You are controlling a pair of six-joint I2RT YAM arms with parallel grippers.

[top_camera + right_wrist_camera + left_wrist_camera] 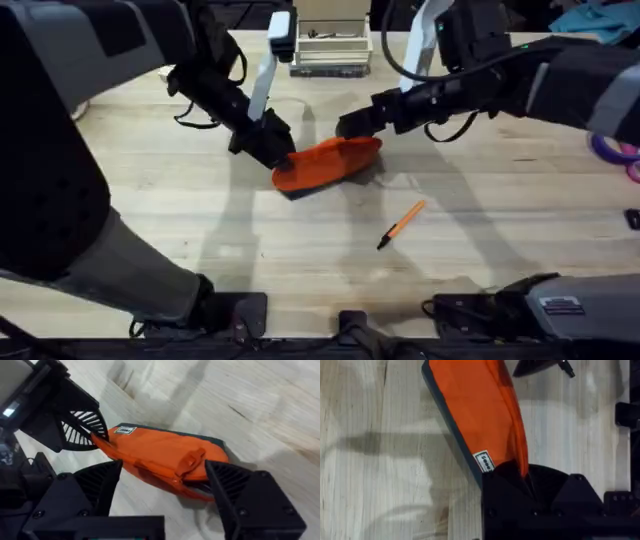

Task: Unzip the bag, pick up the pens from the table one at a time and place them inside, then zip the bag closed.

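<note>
The orange bag (330,163) lies mid-table on the table (200,220), its dark base strip toward the front. My left gripper (282,157) is shut on the bag's left end; the left wrist view has the bag (475,405) running away from the clamped fingers (520,477). My right gripper (352,124) is at the bag's right end, open. In the right wrist view its fingers (100,485) straddle the bag (150,450), with the orange zipper pull (192,458) lying between them, untouched. One orange pen (402,223) with a black tip lies right of and in front of the bag.
A white tray (330,48) stands at the table's back edge behind the bag. Purple and pink rings lie at the far right, with a small dark object (632,217) near the right edge. Bare wood stretches along the front.
</note>
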